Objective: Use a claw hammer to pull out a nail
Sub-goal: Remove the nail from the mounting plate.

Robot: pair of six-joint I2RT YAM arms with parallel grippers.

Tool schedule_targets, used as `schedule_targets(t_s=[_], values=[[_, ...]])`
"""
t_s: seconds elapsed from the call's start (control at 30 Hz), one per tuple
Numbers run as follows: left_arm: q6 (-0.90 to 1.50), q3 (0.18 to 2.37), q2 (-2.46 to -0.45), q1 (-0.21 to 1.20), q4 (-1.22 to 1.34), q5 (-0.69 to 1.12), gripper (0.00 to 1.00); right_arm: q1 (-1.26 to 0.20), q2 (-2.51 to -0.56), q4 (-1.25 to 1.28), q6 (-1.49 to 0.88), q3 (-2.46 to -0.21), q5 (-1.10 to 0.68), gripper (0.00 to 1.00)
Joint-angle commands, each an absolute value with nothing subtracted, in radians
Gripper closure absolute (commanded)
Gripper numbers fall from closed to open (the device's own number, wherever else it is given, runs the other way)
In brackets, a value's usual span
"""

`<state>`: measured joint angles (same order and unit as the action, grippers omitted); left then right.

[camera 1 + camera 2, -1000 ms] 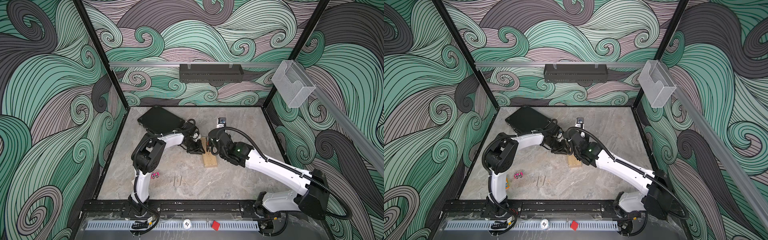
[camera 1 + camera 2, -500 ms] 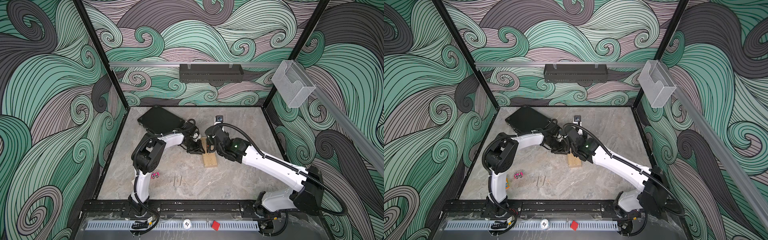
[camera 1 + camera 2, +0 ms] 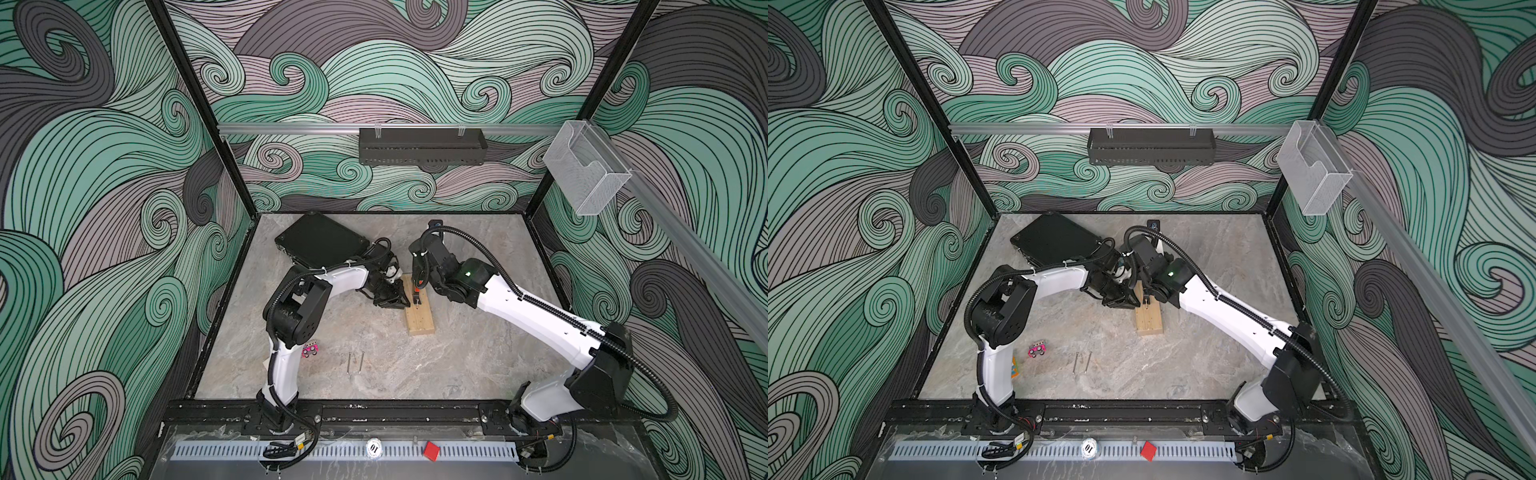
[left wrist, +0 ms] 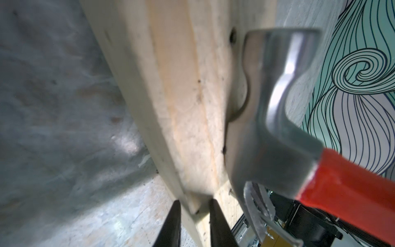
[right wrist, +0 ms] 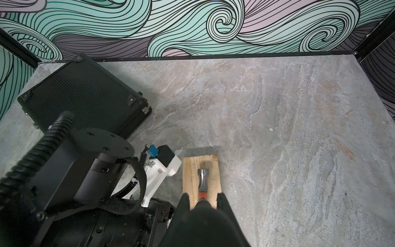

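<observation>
Claw hammer [image 5: 202, 178]: its grey head lay on the top face of the wooden block [image 3: 420, 318], on the half toward the back wall. The striking face pointed to the back, and the orange neck rose toward the right arm. In both top views it stood steeply over the block [image 3: 1148, 322].
Right gripper [image 5: 203, 201]: it was clenched on the hammer's handle just behind the orange neck, with a finger on either side.
Left gripper [image 4: 194, 205]: it sat low at the block's left long edge. Its two black fingers [image 4: 171, 224] stood a narrow gap apart, straddling the block's near edge [image 4: 193, 208]. Whether they pinched the wood could not be told.
Nail in the block: it could not be made out under the head [image 4: 275, 128].
Block edges: the hammer head lay between the two long edges and short of the back end. The left arm's wrist crowded the left edge.
Black case [image 3: 322, 243]: it lay flat in the back left corner, close behind the left wrist and apart from the block.
Open room: the bare marbled table [image 3: 478, 357] ran from the block's right edge to the right wall and forward to the front rail.
Loose nails [image 3: 355, 363]: two lay side by side on the table, toward the front and well apart from the block.
Pink toy [image 3: 311, 350]: it sat just beside the left arm's lower link.
</observation>
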<state>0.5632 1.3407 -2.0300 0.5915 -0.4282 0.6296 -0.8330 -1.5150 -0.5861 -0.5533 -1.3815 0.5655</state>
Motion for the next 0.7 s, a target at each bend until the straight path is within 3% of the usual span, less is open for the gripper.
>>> schedule_targets(t_s=[0.0,0.67], values=[[0.54,1.345,-2.085,0.609,-0.494,0.562,0.79,-0.832,-1.546,-0.687,-0.563,-1.406,0.495,1.0],[0.533,1.362,-2.103,0.611,-0.523,0.551,0.79,-0.771,-1.648,-0.829,-0.508,-1.585,0.412,1.0]])
